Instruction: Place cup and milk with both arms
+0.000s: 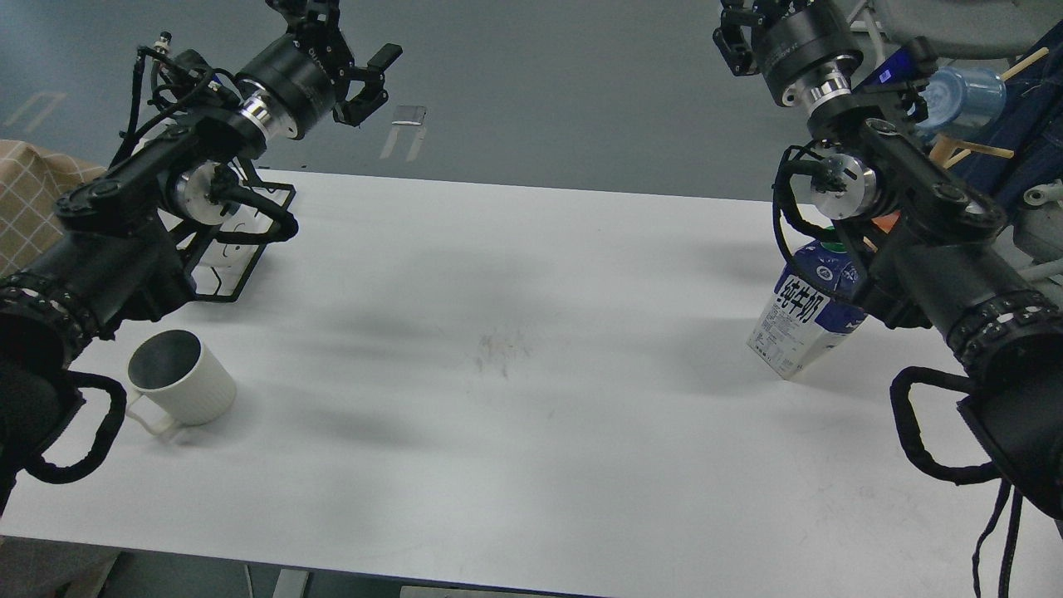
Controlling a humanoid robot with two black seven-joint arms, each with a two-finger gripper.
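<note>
Cup (183, 378) on table (515, 432), well below raised left gripper (353, 62) (fingers spread, empty). Milk (801, 320) upright, well below right gripper (735, 33); its fingers indistinct, can't tell.

Cream ribbed cup (184, 378) with grey inside; blue-and-white milk (804, 316), black characters; white table (515, 349).

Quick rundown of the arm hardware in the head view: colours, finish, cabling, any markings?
Both arms are matte black with chunky cylindrical links and polished silver rings at the wrist joints. Black cables loop loosely beside each arm, and ribbed black bands wrap the thick near segments. The left gripper is black, with angular fingers. The right gripper is black too, largely cut off at the frame top. Small white lettering on the left wrist housing is unreadable.
</note>
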